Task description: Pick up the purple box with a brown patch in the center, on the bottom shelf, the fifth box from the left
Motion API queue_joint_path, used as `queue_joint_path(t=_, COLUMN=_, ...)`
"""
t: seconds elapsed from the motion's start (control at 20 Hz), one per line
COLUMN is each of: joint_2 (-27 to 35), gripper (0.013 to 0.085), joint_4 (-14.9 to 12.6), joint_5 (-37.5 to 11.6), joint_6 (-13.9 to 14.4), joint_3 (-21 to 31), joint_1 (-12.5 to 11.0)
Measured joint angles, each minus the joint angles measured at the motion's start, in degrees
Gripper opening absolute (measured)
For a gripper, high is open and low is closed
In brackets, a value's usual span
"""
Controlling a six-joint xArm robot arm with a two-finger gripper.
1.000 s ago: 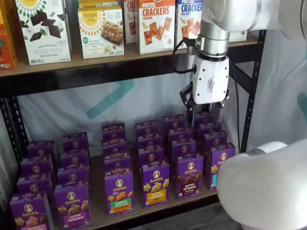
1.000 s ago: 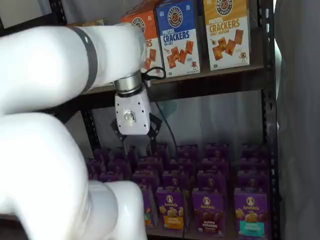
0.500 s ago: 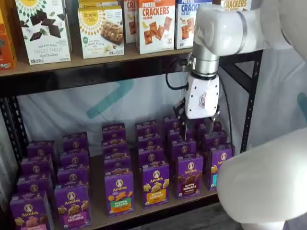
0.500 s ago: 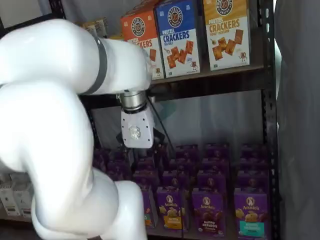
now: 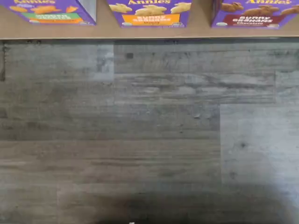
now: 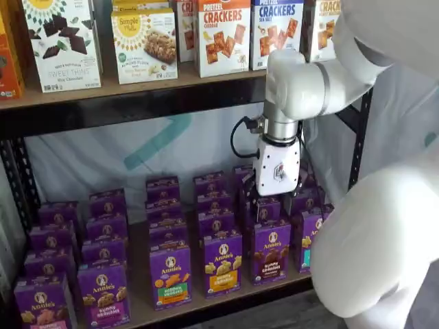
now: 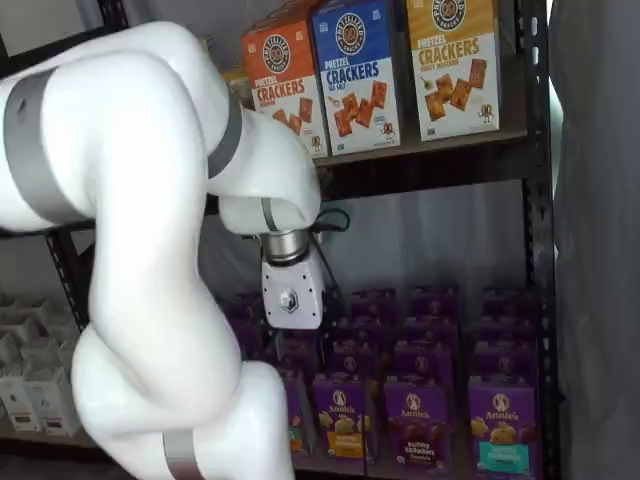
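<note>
purple box (image 6: 270, 251) lower centre-right, front row of bottom shelf (image 6: 140, 312), chocolate-front carton | likely light, stiff card, crushable, slick print: pinch its narrow sides near the top, gently | gripper (image 6: 274, 200) mid-frame over rows behind; jaws open

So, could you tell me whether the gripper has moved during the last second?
Yes: the gripper has dropped away from the upper shelf board, leftward and down among the purple boxes.

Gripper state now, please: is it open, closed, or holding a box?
Gripper: open, holding no box. Its white body hangs low over the purple boxes in both shelf views.
</note>
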Motion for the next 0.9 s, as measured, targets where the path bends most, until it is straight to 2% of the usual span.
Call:
queue_joint_path(t=0.3, joint_2=8.9, gripper=0.085, joint_4=1.4, joint_5=-9.1, joint_6=-2.4, joint_3=-0.7, joint_1=-0.9)
queue_joint_path(t=0.45, joint_2=14.5, gripper=0.085, joint_4=1.3, joint_5=-11.9, joint_6=-3.1, joint_3=-2.3, joint_1=-1.5)
queue_joint_path(t=0.7, joint_2=24.4, gripper=0.085, joint_4=-1.2, joint_5=-18.1, joint_6=-2.2, joint_3=-5.3, joint_1=-2.4)
queue_joint_path(t=0.9, joint_2=32.4, gripper=0.085, joint_4=-2.4, joint_5=-25.3, joint_6=-2.1, joint_3=-7.6, joint_1=-3.2)
